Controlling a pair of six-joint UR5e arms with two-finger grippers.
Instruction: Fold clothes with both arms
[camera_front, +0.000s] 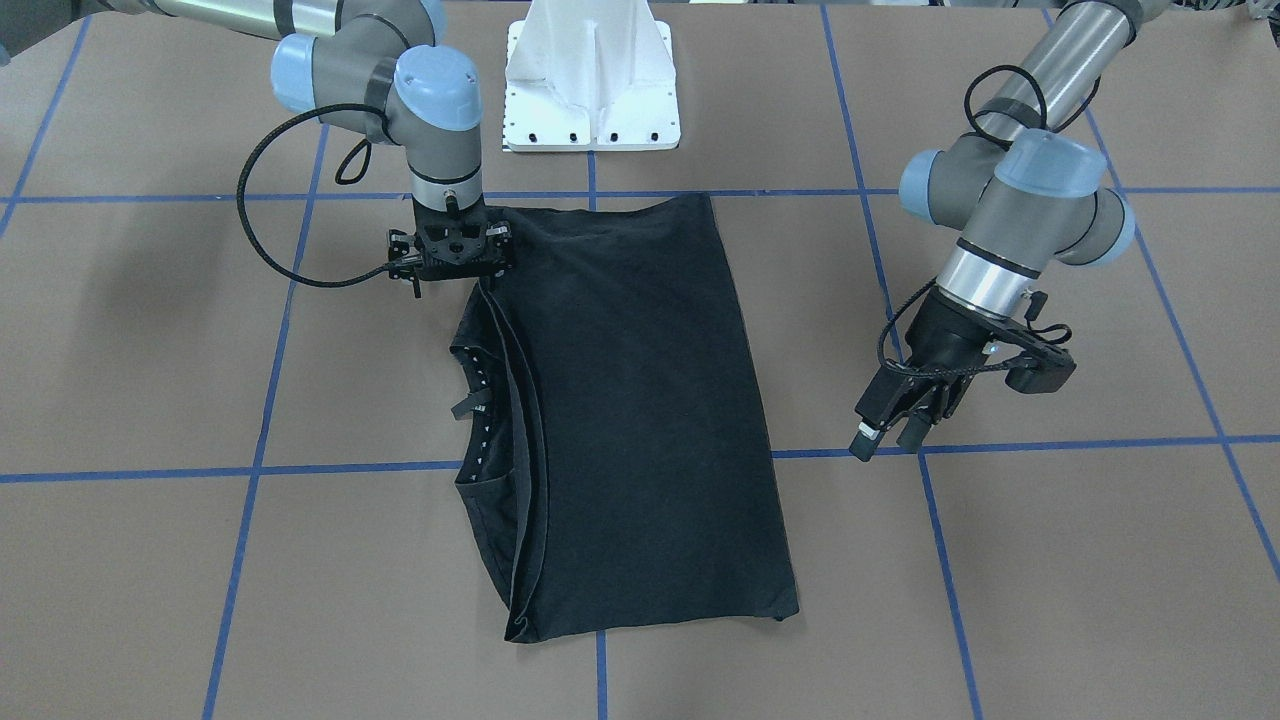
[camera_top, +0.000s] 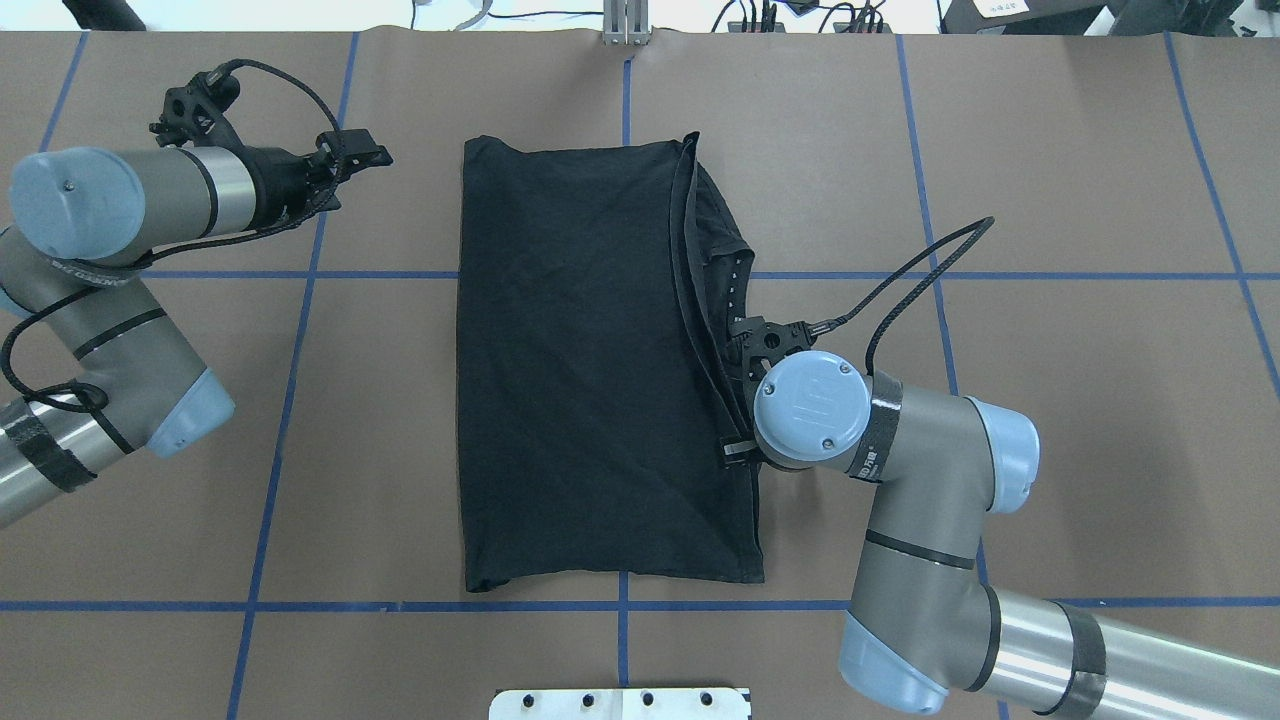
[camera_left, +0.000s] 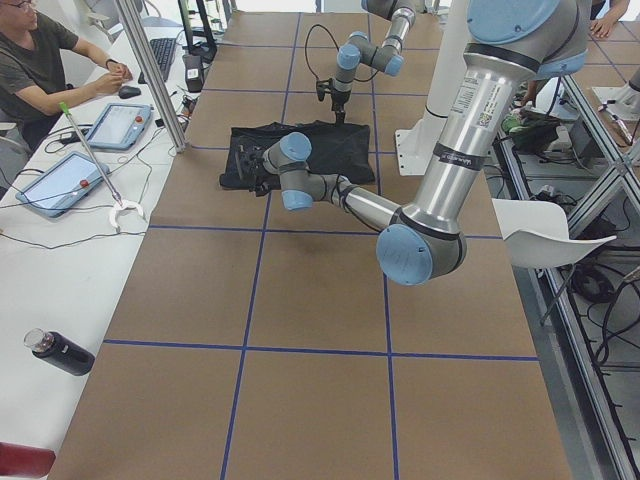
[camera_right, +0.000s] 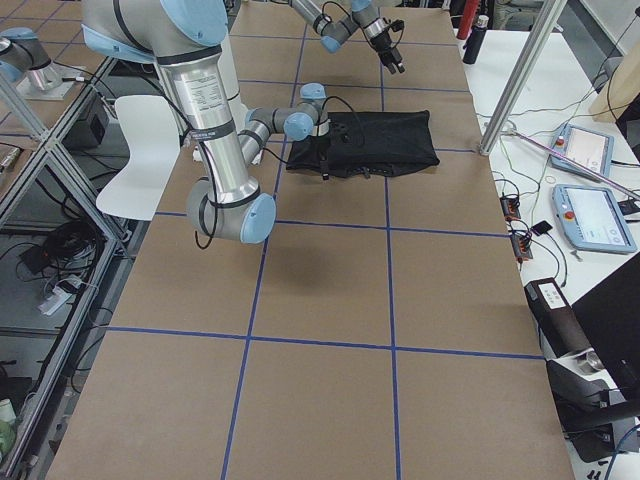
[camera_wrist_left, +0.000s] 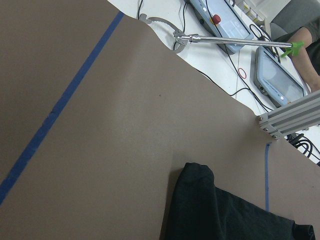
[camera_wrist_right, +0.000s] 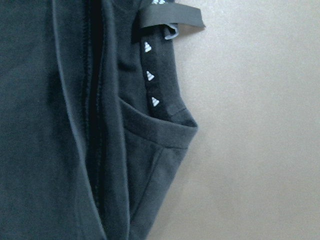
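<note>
Folded T-shirt (camera_top: 590, 380) fills the middle of the table (camera_top: 1050, 180). The right arm (camera_top: 920, 470) stands over its collar-side long edge, wrist pointing down, closing that approach; its cable (camera_front: 239, 202) loops outward above the paper. The left gripper (camera_front: 888, 435) hangs over bare paper, apart from the opposite long edge. The white pedestal (camera_front: 592, 90) stands near the robot-side short edge. Bare paper borders the operator-side edge.

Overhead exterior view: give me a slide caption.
Folded black T-shirt on the brown table; right arm poised over its collar-side edge, left pincer clear of the cloth.
</note>
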